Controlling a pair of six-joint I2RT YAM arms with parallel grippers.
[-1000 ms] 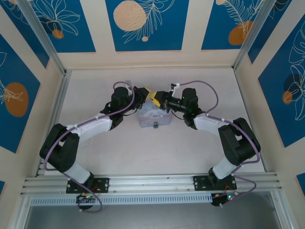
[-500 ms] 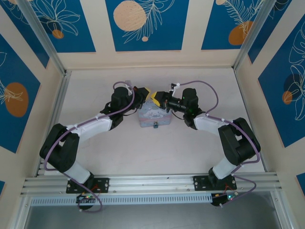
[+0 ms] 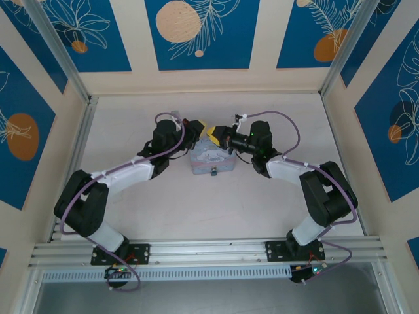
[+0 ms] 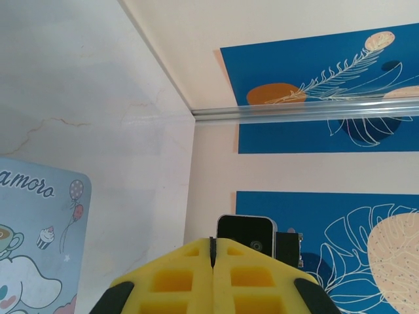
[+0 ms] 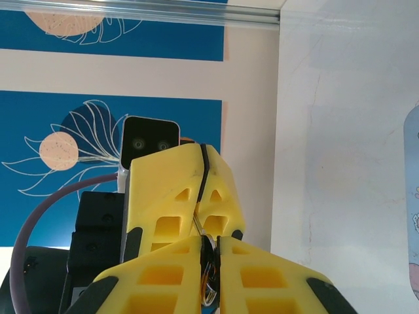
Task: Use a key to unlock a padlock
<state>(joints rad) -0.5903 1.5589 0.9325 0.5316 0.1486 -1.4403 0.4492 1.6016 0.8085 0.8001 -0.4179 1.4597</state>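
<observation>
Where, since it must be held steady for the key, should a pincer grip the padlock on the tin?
Probably its body: the padlock juts from the tin at the middle of its near wall, so the body is the free part. Come from the near side, closing on its left and right flanks; the tin blocks the far side.

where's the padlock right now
In the top view the padlock sits at the middle of the near side of the pastel blue tin, the side facing the arm bases, around the centre of the table.
</observation>
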